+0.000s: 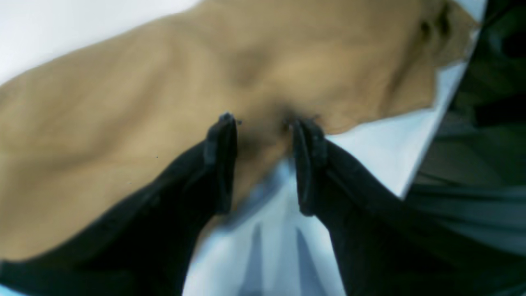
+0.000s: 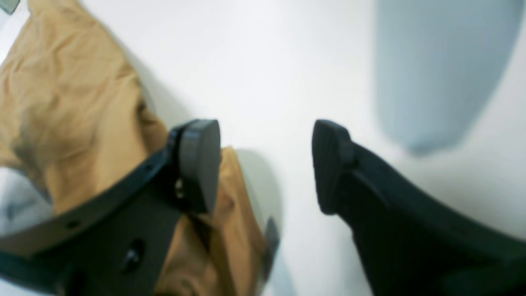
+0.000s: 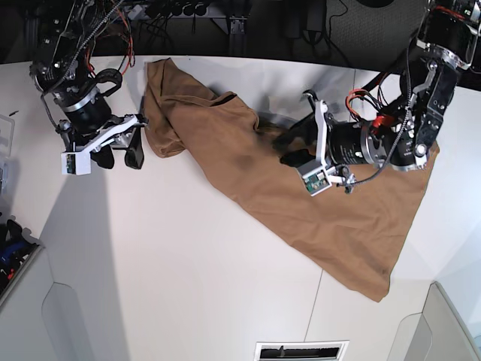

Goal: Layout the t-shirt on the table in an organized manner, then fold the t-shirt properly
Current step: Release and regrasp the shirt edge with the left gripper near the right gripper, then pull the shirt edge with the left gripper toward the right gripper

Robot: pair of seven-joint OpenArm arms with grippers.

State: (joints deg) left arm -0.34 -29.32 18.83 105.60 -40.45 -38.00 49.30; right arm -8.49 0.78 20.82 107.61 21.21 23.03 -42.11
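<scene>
The t-shirt [image 3: 301,192] is sprawled diagonally over the table [image 3: 188,263], running from the far edge down toward the near right corner, still rumpled. The left gripper [image 1: 263,123] has its jaws spread above the shirt, with nothing between them. The right gripper [image 2: 265,164] is released, hovering beside the shirt's far-left end over bare tabletop.

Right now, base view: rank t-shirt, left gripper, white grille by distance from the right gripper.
1. t-shirt: bunched end beside the right gripper.
2. left gripper: mid-table, over the shirt.
3. white grille: bottom edge of view.
</scene>
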